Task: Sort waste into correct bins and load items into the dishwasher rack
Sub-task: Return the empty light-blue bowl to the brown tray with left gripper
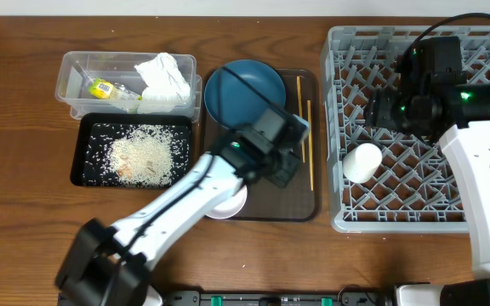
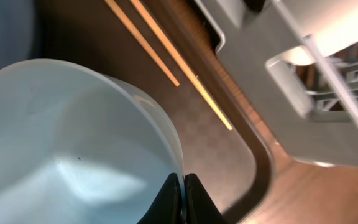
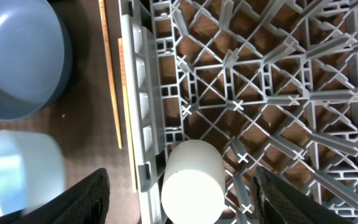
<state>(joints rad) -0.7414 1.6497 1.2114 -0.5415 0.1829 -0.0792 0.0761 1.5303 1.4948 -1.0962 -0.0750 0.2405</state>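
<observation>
overhead, rack: one square grey plastic dishwasher rack (image 1: 334, 127), pegged lattice; one smooth white cup (image 1: 362, 161) lying inside, by its left wall.
overhead, left of rack: one round dark blue dish (image 1: 243, 89); two thin wooden chopsticks (image 1: 299, 110).
left wrist: left gripper (image 2: 183, 186) clenched on the thin rim of one light blue bowl (image 2: 73, 143), left of rack.
right wrist: right gripper (image 3: 185, 199) fingers spread, grasping nothing, over the rack.

Under the open right gripper (image 3: 180, 174) the rack (image 3: 235, 106) pegs stand up, and the cup (image 3: 191, 186) lies below the gap between its fingers. Right of the left gripper (image 2: 183, 185), closed on the bowl (image 2: 73, 137) rim, the tray (image 2: 216, 149) is bare up to the chopsticks (image 2: 143, 42). Beyond them is the rack wall. The dish (image 1: 228, 102) lies just behind this gripper.
</observation>
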